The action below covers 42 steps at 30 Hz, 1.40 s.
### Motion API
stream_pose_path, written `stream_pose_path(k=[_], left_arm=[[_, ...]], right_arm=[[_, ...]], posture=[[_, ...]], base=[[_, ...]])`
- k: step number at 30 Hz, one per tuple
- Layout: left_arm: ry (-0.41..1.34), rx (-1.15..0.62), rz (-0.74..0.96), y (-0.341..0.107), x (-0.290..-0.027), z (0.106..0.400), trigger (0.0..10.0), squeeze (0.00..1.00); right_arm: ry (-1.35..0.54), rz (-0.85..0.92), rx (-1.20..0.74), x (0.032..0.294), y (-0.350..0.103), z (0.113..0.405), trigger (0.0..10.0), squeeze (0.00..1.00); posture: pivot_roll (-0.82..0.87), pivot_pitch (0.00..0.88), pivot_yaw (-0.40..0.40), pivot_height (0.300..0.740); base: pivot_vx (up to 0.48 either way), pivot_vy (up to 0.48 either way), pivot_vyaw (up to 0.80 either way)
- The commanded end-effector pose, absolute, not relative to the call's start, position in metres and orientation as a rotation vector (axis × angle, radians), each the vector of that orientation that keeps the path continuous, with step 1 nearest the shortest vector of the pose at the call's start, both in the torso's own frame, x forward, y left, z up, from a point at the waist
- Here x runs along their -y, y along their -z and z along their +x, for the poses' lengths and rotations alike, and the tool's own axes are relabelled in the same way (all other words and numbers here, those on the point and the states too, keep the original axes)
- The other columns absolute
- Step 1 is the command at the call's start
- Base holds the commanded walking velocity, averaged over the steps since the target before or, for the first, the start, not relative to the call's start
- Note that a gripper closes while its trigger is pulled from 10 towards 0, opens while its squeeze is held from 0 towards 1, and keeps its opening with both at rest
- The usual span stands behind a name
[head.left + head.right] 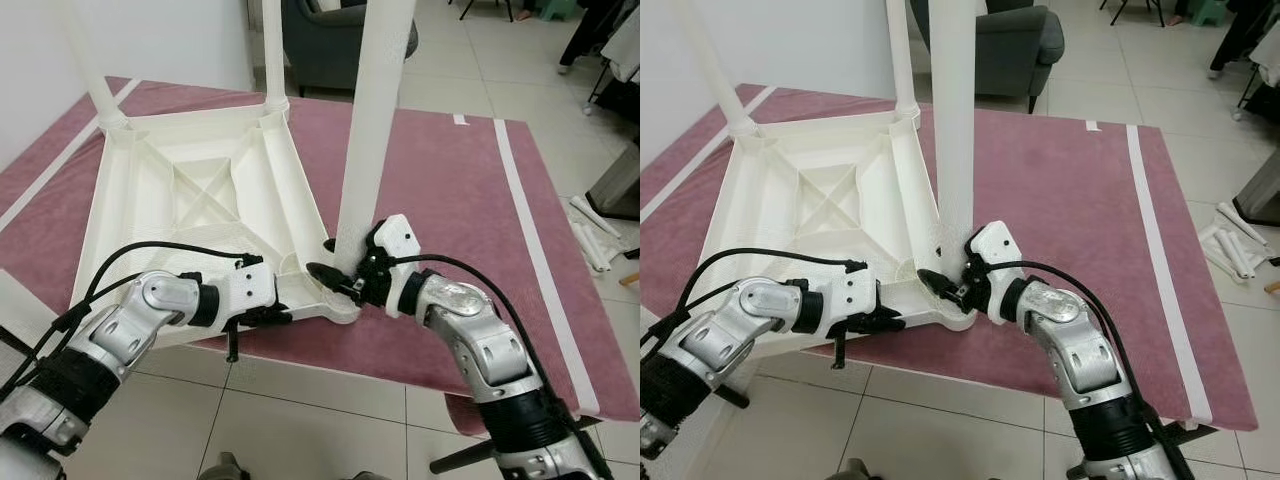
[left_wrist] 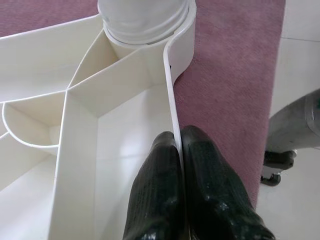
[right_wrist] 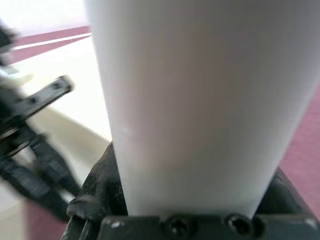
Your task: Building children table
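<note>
Maroon cloth (image 1: 440,200) covered the table and carried the work, probably to keep the plastic from scuffing. White plastic tabletop (image 1: 190,200) lay upside down on it, ribbed underside up, so the leg sockets faced up for assembly. Two legs (image 1: 272,50) stood in the far corner sockets. Third leg (image 1: 370,130) stood upright in the near corner socket (image 1: 335,300), just in front of the robot. Right gripper (image 1: 345,272) wrapped the base of that leg, fingers on either side of it and pinching it; my read is it was turning or pressing the leg home. Left gripper (image 1: 262,315) was at the tabletop's near edge beside the same corner; wrist view showed its fingers (image 2: 160,195) pressed together on the thin rim wall (image 2: 172,115), one inside, one outside. Likely purpose: hold the top steady against the leg's twist. Fourth socket wasn't visible, so I'd call the build past halfway.
</note>
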<state>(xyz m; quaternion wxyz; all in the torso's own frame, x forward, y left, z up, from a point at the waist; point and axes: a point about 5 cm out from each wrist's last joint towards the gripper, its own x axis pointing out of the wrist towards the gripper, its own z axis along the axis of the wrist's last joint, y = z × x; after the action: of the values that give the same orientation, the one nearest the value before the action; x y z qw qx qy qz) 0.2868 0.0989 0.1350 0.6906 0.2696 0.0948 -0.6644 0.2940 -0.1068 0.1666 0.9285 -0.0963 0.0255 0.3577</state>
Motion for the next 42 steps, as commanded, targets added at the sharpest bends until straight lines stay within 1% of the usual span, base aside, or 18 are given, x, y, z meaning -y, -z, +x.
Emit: stream_pose_path(k=[1,3,4,5,6,11,18,19,21,22,26,27,28,29,30,31,32,42], left_arm=[[1.886,-0.076,0.572,-0.146,-0.054,0.254,0.0,0.00],[1.886,-0.076,0.572,-0.146,-0.054,0.254,0.0,0.00],[1.874,-0.036,0.566,-0.154,-0.040,0.262,0.0,0.00],[1.874,-0.036,0.566,-0.154,-0.040,0.262,0.0,0.00],[1.869,-0.017,0.565,-0.158,-0.033,0.267,0.0,0.00],[1.829,0.030,0.534,-0.169,-0.009,0.279,0.0,0.00],[1.789,0.006,0.533,-0.163,-0.002,0.284,0.0,0.00],[1.768,-0.012,0.538,-0.159,-0.003,0.286,0.0,0.00],[1.755,-0.024,0.542,-0.156,-0.003,0.288,0.0,0.00],[1.729,-0.044,0.553,-0.151,-0.004,0.290,0.0,0.00],[1.693,-0.065,0.574,-0.143,-0.005,0.293,0.0,0.00],[1.665,-0.074,0.585,-0.140,-0.006,0.295,0.0,0.00],[1.665,-0.074,0.585,-0.140,-0.006,0.295,0.0,0.00],[1.645,-0.080,0.593,-0.137,-0.006,0.296,8.0,0.00],[1.645,-0.080,0.593,-0.137,-0.006,0.296,8.0,0.00],[1.631,-0.084,0.597,-0.135,-0.006,0.297,10.0,0.07],[1.613,-0.083,0.593,-0.134,-0.007,0.298,10.0,1.00],[1.613,-0.083,0.593,-0.134,-0.007,0.298,10.0,1.00]], right_arm=[[-0.449,-0.253,-0.184,0.127,-0.147,0.309,0.0,0.00],[-0.449,-0.253,-0.184,0.127,-0.147,0.309,0.0,0.00],[-0.170,-0.212,-0.220,0.139,-0.141,0.313,0.0,0.00],[-0.170,-0.212,-0.220,0.139,-0.141,0.313,0.0,0.00],[-0.025,-0.191,-0.230,0.145,-0.138,0.313,0.0,0.00],[0.322,-0.143,-0.243,0.145,-0.128,0.299,0.0,0.00],[0.251,-0.201,-0.250,0.134,-0.121,0.297,0.0,0.00],[0.203,-0.218,-0.257,0.132,-0.118,0.297,0.6,0.00],[0.170,-0.228,-0.262,0.131,-0.116,0.297,0.6,0.00],[0.145,-0.246,-0.270,0.130,-0.113,0.297,10.0,0.00],[0.150,-0.268,-0.274,0.132,-0.110,0.297,10.0,0.00],[0.138,-0.274,-0.275,0.133,-0.109,0.298,10.0,1.00],[0.138,-0.274,-0.275,0.133,-0.109,0.298,10.0,1.00],[0.132,-0.281,-0.264,0.135,-0.110,0.299,10.0,1.00],[0.132,-0.281,-0.264,0.135,-0.110,0.299,10.0,1.00],[0.110,-0.294,-0.254,0.136,-0.112,0.300,10.0,1.00],[0.095,-0.305,-0.237,0.138,-0.114,0.301,10.0,1.00],[0.095,-0.305,-0.237,0.138,-0.114,0.301,10.0,1.00]], posture=[[0.06,0.034,0.025,0.740],[0.06,0.034,0.025,0.740],[0.05,0.034,0.030,0.740],[0.05,0.034,0.030,0.740],[0.05,0.036,0.039,0.740],[0.04,0.037,0.049,0.740],[0.04,0.042,0.055,0.740],[0.04,0.045,0.055,0.740],[0.04,0.045,0.055,0.740],[0.04,0.046,0.054,0.740],[0.04,0.047,0.054,0.740],[0.04,0.048,0.054,0.740],[0.04,0.048,0.054,0.740],[0.04,0.049,0.055,0.740],[0.04,0.049,0.055,0.740],[0.04,0.049,0.055,0.740],[0.04,0.049,0.055,0.740],[0.04,0.049,0.055,0.740]], base=[[0.000,0.000,0.00],[0.000,0.000,0.00],[0.000,0.000,0.00],[0.000,0.000,0.00],[0.000,0.000,0.00],[0.000,0.000,0.00],[0.000,0.000,0.00],[0.000,0.000,0.00],[0.000,0.000,0.00],[0.000,0.000,0.00],[0.000,0.000,0.00],[0.000,0.000,0.00],[0.000,0.000,0.00],[0.000,0.000,0.00],[0.000,0.000,0.00],[0.000,0.000,0.00],[0.000,0.000,0.00],[0.000,0.000,0.00]])
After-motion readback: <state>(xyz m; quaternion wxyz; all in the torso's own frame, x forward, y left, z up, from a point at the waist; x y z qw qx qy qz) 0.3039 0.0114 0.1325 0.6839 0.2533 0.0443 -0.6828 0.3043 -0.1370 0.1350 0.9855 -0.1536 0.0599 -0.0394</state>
